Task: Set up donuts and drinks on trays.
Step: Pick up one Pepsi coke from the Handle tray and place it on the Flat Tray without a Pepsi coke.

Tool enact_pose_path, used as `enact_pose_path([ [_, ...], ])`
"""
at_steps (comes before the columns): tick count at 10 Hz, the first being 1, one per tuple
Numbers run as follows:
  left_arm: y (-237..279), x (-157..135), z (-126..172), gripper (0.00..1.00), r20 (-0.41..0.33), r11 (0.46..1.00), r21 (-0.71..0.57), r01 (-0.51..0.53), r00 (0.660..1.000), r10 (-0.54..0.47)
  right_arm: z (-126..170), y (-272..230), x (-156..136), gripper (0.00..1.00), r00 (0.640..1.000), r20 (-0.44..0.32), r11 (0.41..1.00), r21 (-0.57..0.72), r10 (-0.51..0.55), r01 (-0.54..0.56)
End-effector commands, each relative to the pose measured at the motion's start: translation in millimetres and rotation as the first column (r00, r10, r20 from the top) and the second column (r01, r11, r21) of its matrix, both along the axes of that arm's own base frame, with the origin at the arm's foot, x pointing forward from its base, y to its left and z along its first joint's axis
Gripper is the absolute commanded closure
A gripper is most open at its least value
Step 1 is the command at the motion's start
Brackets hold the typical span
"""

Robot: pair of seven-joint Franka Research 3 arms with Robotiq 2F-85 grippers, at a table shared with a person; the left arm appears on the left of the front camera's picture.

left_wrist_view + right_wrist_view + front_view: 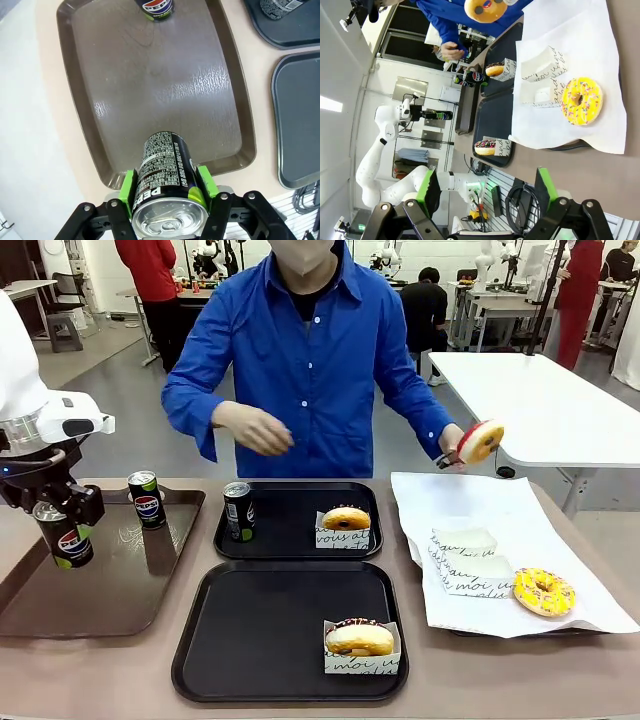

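Black, green-padded left gripper (167, 192): you had it clamped on a Pepsi can (162, 165), one pad on each side of the can's wall just under the silver top. The held can hung over the left part of the brown tray (120, 590), tipped slightly in the front view. Whether its base touched the tray could not be told. A second can (147, 498) stood upright at the far end of that same tray, well apart from the held one.

Your right gripper (487, 189) was spread wide, with nothing between its pads.

Trays, as you would have seen them from the front:
- The far black tray (290, 540) carried a third can (238, 510), upright at its left side, and a boxed glazed donut (346, 518) at its right.
- The near black tray (260, 630) carried a boxed chocolate-topped donut (360, 637) in its near right corner.

Right of both trays lay a sheet of white paper (500, 505). On it sat a yellow sprinkled donut (543, 591), unboxed, just beside two white paper boxes (470, 560).

A person in a blue shirt stood at the far side. One hand (452, 440), on your right arm's side, held a red-iced donut (480, 440) up above the paper's far edge. The other hand (255, 428) hung in the air beyond the far tray, touching nothing.
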State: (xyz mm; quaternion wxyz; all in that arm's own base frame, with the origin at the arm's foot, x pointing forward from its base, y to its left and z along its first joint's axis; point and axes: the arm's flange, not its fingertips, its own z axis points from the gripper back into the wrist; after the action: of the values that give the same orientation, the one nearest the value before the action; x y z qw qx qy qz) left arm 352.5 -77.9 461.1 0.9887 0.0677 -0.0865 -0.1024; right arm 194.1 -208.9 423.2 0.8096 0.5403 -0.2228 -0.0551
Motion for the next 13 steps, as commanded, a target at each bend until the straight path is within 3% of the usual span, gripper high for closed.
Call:
enact_pose_path([
  [1, -2, 1, 2, 0.41, 0.002, 1.0, 0.0, -0.014, 1.0, 0.014, 0, -1, 2, 0.0, 1.0, 0.024, 1.0, 0.014, -0.002, 0.002],
  [7, 0, 0, -1, 0.41, -0.002, 1.0, 0.0, 0.0, 1.0, 0.0, 0, -1, 2, 0.0, 1.0, 0.024, 1.0, 0.014, -0.002, 0.002],
  [8, -7, -7, 3, 0.41, -0.013, 0.998, -0.063, -0.02, 1.0, 0.019, 0, -1, 2, 0.0, 1.0, 0.024, 1.0, 0.014, -0.002, 0.002],
  [10, -28, -25, 17, 0.41, -0.016, 0.982, -0.182, 0.044, 0.999, -0.048, 0, -1, 2, 0.0, 1.0, 0.024, 1.0, 0.014, -0.002, 0.002],
  [13, -67, -53, 25, 0.41, -0.116, 0.958, -0.249, 0.145, 0.977, -0.178, 0, -1, 2, 0.0, 1.0, 0.024, 1.0, 0.014, -0.002, 0.002],
])
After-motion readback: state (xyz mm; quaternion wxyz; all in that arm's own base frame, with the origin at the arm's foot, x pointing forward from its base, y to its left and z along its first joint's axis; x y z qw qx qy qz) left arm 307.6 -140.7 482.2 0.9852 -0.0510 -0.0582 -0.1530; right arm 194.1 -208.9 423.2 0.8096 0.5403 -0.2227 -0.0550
